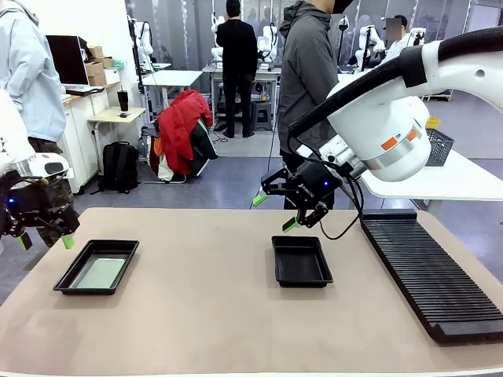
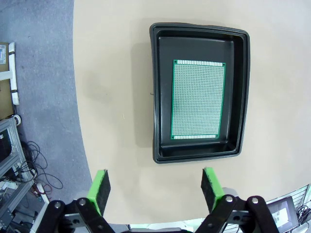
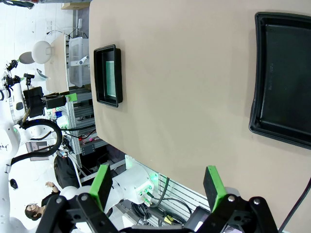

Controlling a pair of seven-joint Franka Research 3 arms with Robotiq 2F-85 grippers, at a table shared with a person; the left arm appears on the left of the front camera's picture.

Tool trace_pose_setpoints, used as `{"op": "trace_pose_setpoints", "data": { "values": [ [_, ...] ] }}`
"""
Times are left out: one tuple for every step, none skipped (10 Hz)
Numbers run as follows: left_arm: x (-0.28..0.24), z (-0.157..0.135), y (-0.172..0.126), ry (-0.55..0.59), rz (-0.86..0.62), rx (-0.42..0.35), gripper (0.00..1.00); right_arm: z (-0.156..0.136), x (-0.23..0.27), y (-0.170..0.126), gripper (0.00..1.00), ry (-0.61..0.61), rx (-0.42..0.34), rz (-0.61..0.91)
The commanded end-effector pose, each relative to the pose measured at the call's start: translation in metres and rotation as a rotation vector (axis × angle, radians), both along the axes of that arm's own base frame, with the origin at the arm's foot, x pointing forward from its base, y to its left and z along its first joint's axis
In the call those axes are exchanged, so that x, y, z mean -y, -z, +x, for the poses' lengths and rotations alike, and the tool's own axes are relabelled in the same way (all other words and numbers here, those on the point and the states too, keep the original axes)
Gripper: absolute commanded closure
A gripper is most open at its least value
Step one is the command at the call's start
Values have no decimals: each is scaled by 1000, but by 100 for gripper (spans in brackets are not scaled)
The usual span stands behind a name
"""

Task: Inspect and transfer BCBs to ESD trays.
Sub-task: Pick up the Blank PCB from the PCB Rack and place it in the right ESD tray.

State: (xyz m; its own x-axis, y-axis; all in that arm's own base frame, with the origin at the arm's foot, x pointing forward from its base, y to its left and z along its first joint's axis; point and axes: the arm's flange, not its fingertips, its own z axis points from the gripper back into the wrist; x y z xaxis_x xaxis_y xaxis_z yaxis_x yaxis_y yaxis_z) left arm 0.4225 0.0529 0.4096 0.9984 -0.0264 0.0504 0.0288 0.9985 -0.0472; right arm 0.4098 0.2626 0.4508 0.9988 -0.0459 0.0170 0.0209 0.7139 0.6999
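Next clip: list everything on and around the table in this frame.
left ESD tray: one, black, table's left side.
middle ESD tray: one, black, mid-table, empty.
BCB: one, green, flat in the left ESD tray.
slotted rack: one, black, table's right side.
table: one, tan.
person: one, grey hooded jacket, far side.
left claw: black, green pads, open, in the air by the table's left edge.
right claw: same colours, open, in the air near the middle ESD tray's far end.

L arm (image 1: pixel 27 166) & R arm (image 1: pixel 393 129) both raised, jaws wide open, empty
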Motion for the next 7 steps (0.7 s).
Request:
{"op": "trace_pose_setpoints", "data": {
  "values": [
    [-1,1,3,0,-6,8,0,0,0,0,0,-2,1,-4],
    [-1,1,3,0,-6,8,0,0,0,0,0,-2,1,-4],
    [-1,1,3,0,-6,8,0,0,0,0,0,-2,1,-4],
    [-1,1,3,0,-6,8,0,0,0,0,0,-2,1,-4],
    [-1,1,3,0,-6,8,0,0,0,0,0,-2,1,-4],
    [-1,1,3,0,-6,8,0,0,0,0,0,-2,1,-4],
    [-1,1,3,0,-6,8,0,0,0,0,0,-2,1,-4]
  ]
}}
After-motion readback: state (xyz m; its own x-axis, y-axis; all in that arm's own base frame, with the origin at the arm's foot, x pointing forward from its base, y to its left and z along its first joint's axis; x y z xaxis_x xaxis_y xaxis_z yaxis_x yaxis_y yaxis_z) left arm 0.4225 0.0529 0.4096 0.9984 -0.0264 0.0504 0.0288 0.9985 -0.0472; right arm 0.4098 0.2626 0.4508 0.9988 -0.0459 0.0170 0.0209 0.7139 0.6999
